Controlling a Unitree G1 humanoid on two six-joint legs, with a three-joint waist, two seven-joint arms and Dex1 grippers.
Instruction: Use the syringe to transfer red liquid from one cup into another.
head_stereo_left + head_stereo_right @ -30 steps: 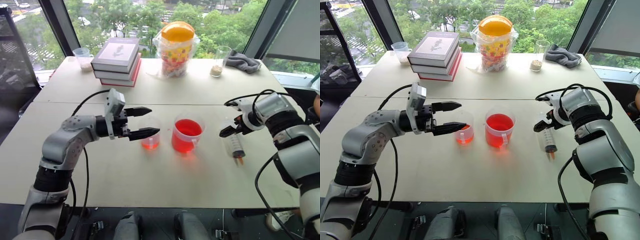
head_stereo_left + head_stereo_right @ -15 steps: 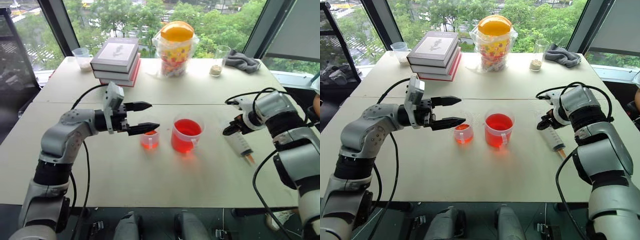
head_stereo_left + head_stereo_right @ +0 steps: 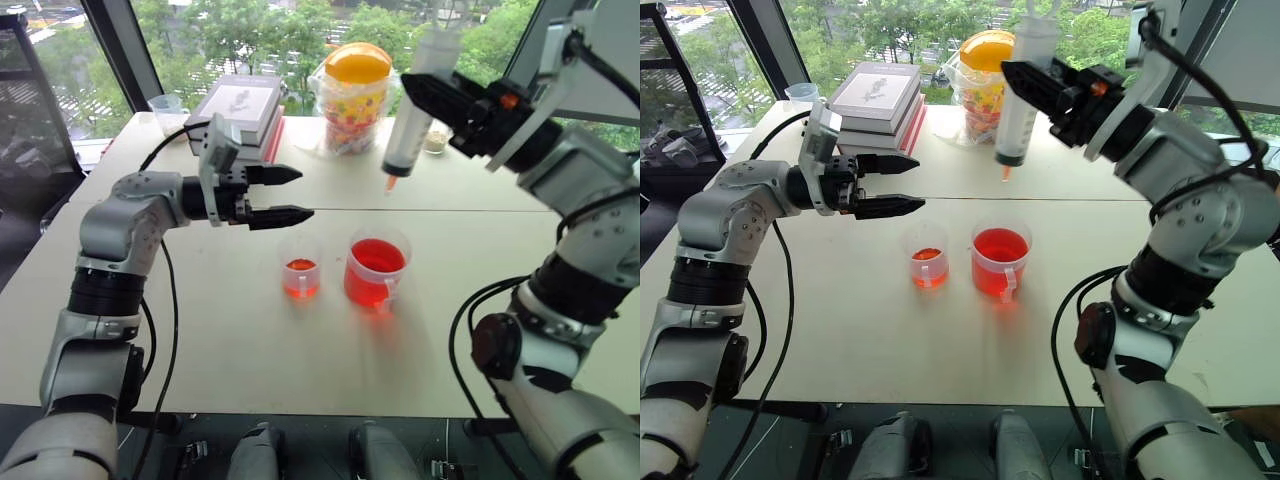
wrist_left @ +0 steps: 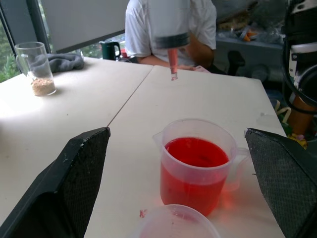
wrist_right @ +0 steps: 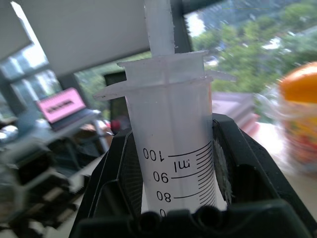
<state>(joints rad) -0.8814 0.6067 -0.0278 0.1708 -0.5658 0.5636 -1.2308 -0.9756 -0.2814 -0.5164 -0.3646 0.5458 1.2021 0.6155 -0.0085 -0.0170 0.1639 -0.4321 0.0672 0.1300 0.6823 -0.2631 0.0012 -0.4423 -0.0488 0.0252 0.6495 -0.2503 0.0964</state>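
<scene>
Clear plastic syringe [image 3: 1021, 95] hangs tip-down in the right gripper [image 3: 1040, 85], clamped round its barrel, high at twelve o'clock from the measuring cup [image 3: 999, 262]. Left gripper [image 3: 898, 183] gapes empty at ten o'clock — a skewed descent could tip the cup, or nudge the small cup [image 3: 927, 266] beside it.

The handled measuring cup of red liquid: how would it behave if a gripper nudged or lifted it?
The measuring cup looks well filled, so probably heavy for its size and apt to slosh. Its thin clear plastic wall would likely flex under a squeeze. A wide base suggests it slides rather than tips, though the side handle could turn it.
</scene>
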